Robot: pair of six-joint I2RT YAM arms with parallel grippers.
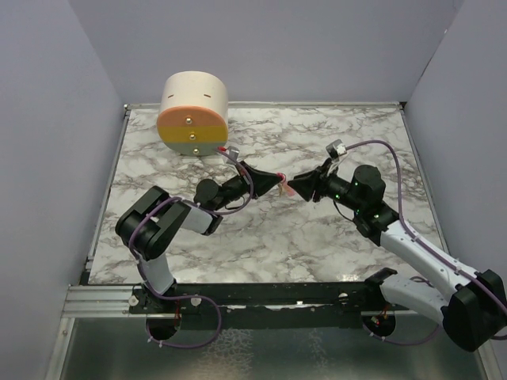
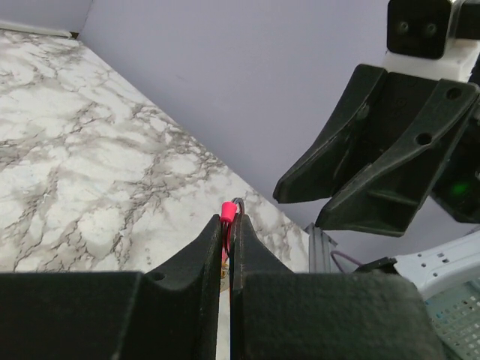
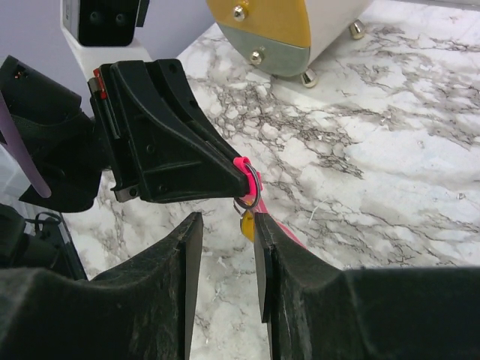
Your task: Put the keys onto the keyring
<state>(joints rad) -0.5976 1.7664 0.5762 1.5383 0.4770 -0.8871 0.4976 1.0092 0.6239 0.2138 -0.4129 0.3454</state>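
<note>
A cream-and-orange cylinder [image 1: 194, 113] sits at the upper left of the marble worktop [image 1: 261, 237], enclosed by plain lilac walls [image 1: 277, 47].

White grey-veined marble tabletop [image 1: 317, 237]; plain lavender walls [image 1: 277, 47] on three sides; aluminium rail [image 1: 95, 301] along near edge; even light.

We record a bright pink keyring [image 3: 243, 166], a yellow-orange key [image 3: 247, 224] just below it, and a white, grey-veined marble table [image 1: 317, 142].

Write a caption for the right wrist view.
Left gripper pinches slim pink strap near its metal ring; tiny yellow key hangs by open right gripper.
</note>
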